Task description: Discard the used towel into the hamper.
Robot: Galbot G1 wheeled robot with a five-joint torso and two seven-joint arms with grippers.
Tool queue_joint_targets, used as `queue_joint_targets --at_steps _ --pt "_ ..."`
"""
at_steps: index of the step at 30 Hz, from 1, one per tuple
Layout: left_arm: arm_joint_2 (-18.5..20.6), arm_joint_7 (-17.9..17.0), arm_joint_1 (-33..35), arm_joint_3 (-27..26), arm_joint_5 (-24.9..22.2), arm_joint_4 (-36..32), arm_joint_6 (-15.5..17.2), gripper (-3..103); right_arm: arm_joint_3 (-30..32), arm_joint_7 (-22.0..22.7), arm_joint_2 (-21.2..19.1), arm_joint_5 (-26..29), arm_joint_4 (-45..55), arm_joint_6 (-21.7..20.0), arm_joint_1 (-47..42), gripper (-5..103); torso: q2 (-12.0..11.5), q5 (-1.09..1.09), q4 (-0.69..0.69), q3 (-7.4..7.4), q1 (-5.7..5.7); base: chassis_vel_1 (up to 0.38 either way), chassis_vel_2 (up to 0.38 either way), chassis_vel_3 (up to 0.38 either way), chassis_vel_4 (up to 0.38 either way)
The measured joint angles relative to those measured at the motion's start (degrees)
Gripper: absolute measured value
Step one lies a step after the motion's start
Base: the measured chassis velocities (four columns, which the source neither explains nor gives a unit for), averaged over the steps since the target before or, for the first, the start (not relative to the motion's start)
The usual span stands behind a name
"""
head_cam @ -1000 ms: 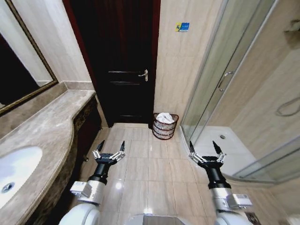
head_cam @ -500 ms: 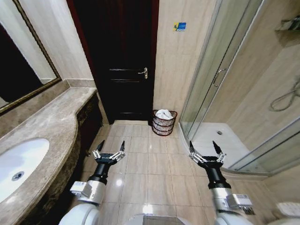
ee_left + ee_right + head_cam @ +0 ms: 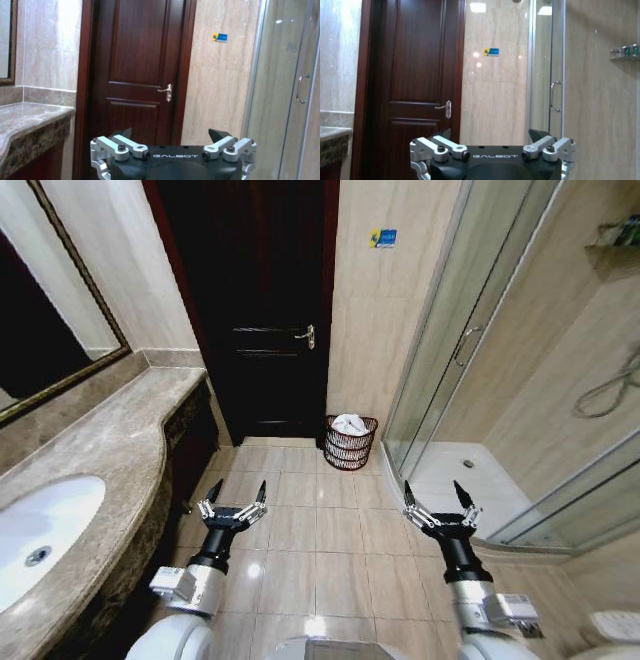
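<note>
The hamper (image 3: 351,442) stands on the tiled floor (image 3: 330,530) at the far side of the bathroom, against the beige wall, between the dark wooden door (image 3: 255,310) and the glass shower cabin (image 3: 470,360). Its thin dark-red bars are upright and it becomes narrower toward the base. A white towel (image 3: 349,423) lies inside it, bunched at the top and rising a little above the rim.

Both arms are held low in front of the robot, well apart from the hamper. The left pincer (image 3: 233,502) hangs over the floor, near the edge of the marble surface (image 3: 110,450) that carries the white sink (image 3: 40,540). Its fingers are spread and nothing is between them. The right pincer (image 3: 440,504) hangs over the floor on the shower side, also spread and holding nothing.

In the left wrist view, the left pincer (image 3: 170,137) points toward the door and its handle (image 3: 166,92). In the right wrist view, the right pincer (image 3: 490,135) points toward the wall between the door and the shower, where a small blue sign (image 3: 491,51) is fixed.
</note>
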Motion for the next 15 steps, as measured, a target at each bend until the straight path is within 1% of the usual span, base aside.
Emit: queue_joint_targets --at_steps 15 --pt "0.0 0.0 0.0 0.0 0.0 0.0 0.0 100 0.0 0.0 0.0 0.0 0.0 0.0 0.0 100 0.0 0.0 0.0 0.0 0.0 0.0 0.0 0.0 0.0"
